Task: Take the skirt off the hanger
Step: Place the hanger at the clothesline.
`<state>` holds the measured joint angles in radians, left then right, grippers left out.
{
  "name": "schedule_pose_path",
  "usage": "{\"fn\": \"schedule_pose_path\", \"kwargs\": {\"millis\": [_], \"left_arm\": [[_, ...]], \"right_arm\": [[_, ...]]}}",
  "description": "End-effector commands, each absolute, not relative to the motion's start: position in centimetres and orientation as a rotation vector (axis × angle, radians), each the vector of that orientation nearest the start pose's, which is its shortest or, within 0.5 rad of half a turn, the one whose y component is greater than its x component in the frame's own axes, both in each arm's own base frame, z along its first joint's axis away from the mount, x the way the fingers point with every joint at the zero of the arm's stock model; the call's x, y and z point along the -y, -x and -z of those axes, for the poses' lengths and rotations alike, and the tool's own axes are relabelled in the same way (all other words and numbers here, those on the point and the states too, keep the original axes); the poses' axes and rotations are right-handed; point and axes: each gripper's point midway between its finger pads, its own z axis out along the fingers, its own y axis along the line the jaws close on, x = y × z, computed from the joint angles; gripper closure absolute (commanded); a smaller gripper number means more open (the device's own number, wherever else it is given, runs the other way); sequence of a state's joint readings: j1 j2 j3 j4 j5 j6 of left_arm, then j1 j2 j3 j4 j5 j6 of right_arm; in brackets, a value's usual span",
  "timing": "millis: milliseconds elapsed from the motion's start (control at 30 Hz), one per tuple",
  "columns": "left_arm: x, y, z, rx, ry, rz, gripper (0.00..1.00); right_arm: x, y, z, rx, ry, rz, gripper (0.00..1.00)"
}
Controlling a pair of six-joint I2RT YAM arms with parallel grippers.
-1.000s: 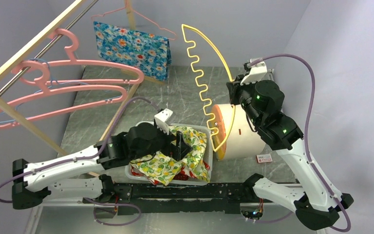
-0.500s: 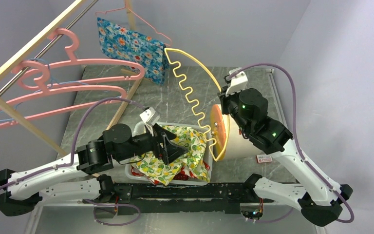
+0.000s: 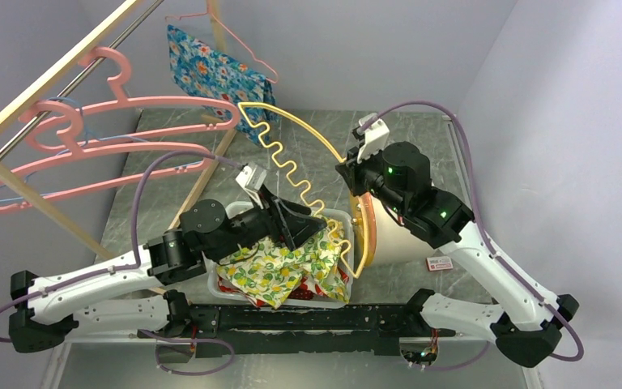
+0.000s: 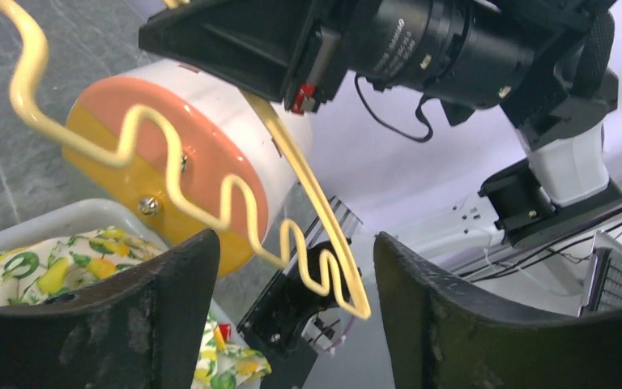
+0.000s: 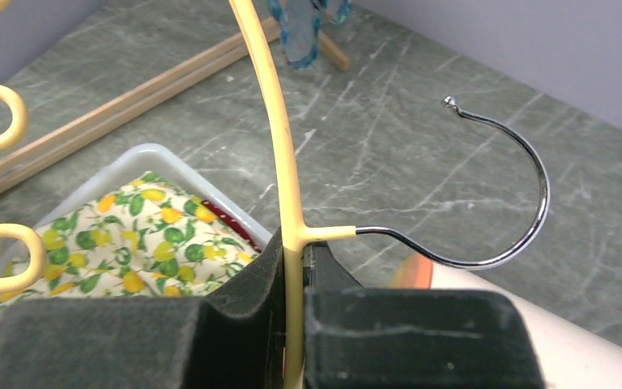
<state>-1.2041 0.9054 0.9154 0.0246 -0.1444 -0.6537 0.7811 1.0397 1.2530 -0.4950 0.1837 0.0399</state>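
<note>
Risk, rack: the yellow hanger (image 5: 291, 235) stretches toward the upper left of the top view. Its far end is close to the blue floral cloth (image 3: 210, 69) on the wooden rack (image 3: 44, 80). A sweep that way could hook the cloth or rattle the pink hangers (image 3: 129, 105).
Risk, arm: the wavy bar crosses right at the fingertips of the left gripper (image 4: 296, 243), whose fingers are spread wide on nothing. A knock there could twist the hanger in its hold.
Risk, skirt: the skirt (image 3: 279, 271) is off the hanger and bunched in the white bin (image 5: 150, 149) at lower centre. The hanger's low tip hangs near it and might snag a fold.
Risk, grip: the right gripper (image 5: 296, 251) has its fingers clamped on the thin frame where the hook (image 5: 544, 190) joins it. The long frame may pivot there.
Tabletop (image 3: 421, 134): grey, marbled, smooth.
Drum (image 3: 401, 235): white cylinder lying on its side, with an orange and yellow end.
Skirt: soft, crumpled, lemon print.
Hanger: slim and glossy, with an arched top and a zigzag bar.
Hook: bare metal wire in a round curl.
</note>
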Motion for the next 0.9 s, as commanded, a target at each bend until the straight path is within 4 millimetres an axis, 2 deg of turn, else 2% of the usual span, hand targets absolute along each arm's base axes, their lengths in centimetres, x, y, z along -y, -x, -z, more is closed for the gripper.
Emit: {"fn": "schedule_pose_path", "kwargs": {"millis": [0,200,367,433,500,567,733,867], "left_arm": [[33.8,-13.8,-38.7,-1.562,-0.218,1.411,0.34],[34.3,-14.5,-40.1,-1.486,-0.128,1.476,0.64],[34.8,-15.0,-40.8,-1.467,-0.115,1.468,0.71],[34.9,-15.3,-40.7,-1.47,-0.111,1.454,0.88],[34.7,-15.6,-40.5,-1.476,-0.087,1.438,0.93],[34.2,-15.8,-40.8,-1.445,-0.067,1.438,0.93],[32.4,-15.4,-42.7,-1.289,-0.02,1.495,0.93],[31.2,-15.2,-44.2,-1.215,-0.015,1.492,0.93]], "right_arm": [[-22.9,-24.2,-37.9,-1.687,0.537,-0.584,1.0],[-23.1,-23.6,-38.3,-1.671,0.544,-0.62,1.0],[-23.4,-22.9,-38.7,-1.651,0.556,-0.668,1.0],[-23.3,-22.7,-38.7,-1.651,0.551,-0.676,1.0],[-23.2,-22.5,-38.8,-1.648,0.542,-0.686,0.99],[-23.0,-22.3,-39.0,-1.647,0.527,-0.698,0.88],[-22.4,-21.6,-39.5,-1.65,0.455,-0.741,0.5],[-21.3,-21.2,-39.6,-1.66,0.365,-0.764,0.27]]}}
